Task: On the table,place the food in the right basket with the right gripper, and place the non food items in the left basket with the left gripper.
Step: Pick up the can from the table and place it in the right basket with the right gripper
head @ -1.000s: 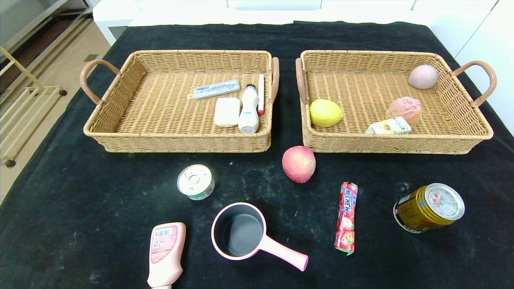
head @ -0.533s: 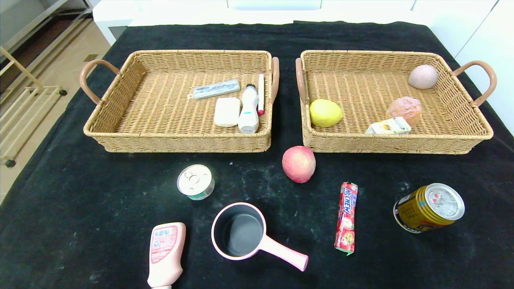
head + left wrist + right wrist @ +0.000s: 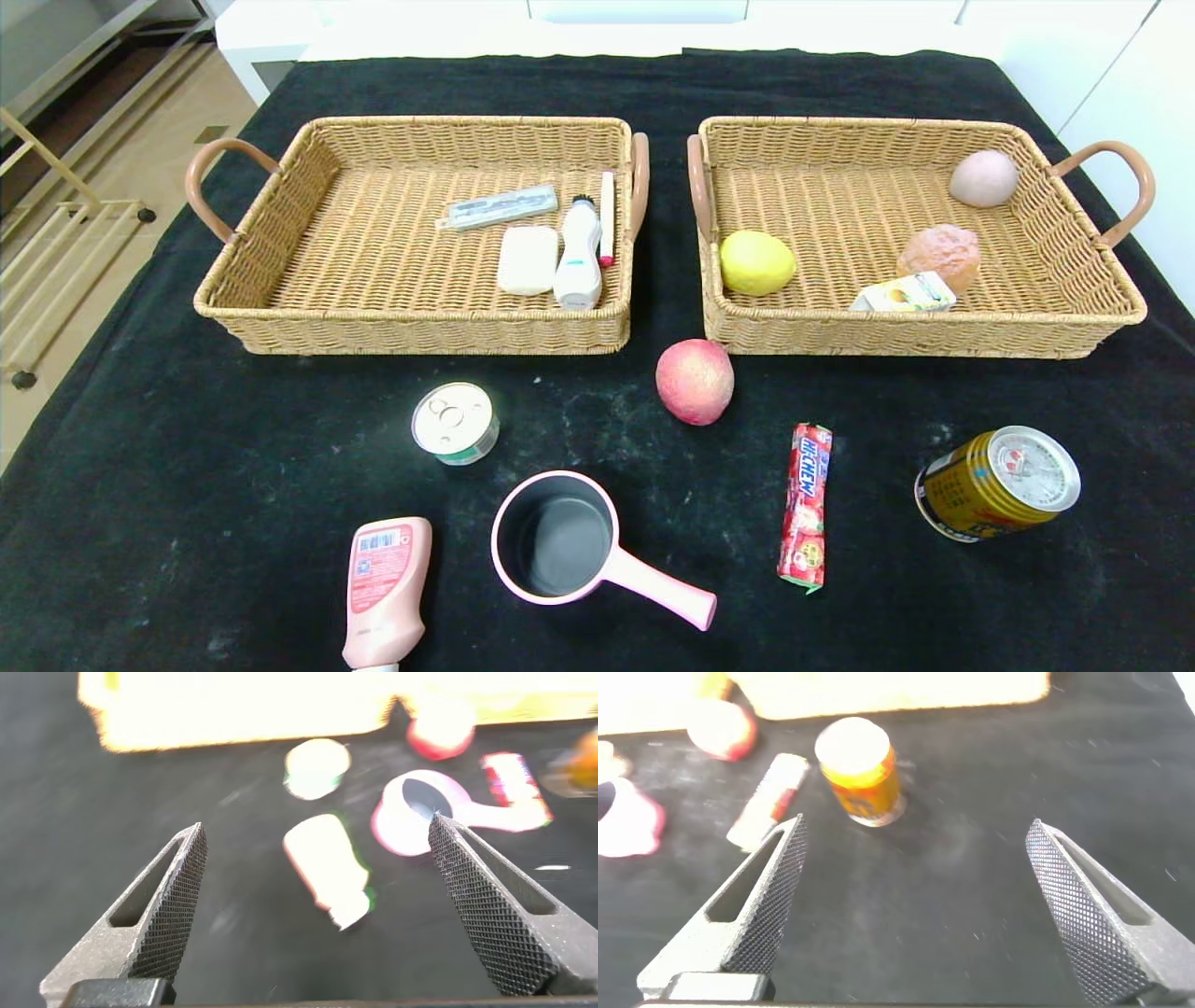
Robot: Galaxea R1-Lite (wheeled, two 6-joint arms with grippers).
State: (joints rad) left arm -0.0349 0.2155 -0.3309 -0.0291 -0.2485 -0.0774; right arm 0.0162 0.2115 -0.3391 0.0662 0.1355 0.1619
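On the black table in front of the baskets lie a peach point(image 3: 695, 381), a Hi-Chew candy stick point(image 3: 805, 506), a gold drink can point(image 3: 997, 483), a small tin point(image 3: 455, 423), a pink saucepan point(image 3: 569, 548) and a pink bottle point(image 3: 385, 592). The left basket point(image 3: 280, 280) holds a soap bar, a white bottle, a pen and a toothbrush pack. The right basket point(image 3: 1074, 271) holds a lemon, a carton and two round foods. Neither arm appears in the head view. My left gripper point(image 3: 313, 859) is open above the table near the pink bottle point(image 3: 325, 866). My right gripper point(image 3: 915, 863) is open, short of the gold can point(image 3: 859, 770).
The table's left edge drops to a wooden floor with a rack point(image 3: 56, 261). White furniture point(image 3: 653, 19) stands behind the table. Bare black cloth lies between the loose items and the near edge.
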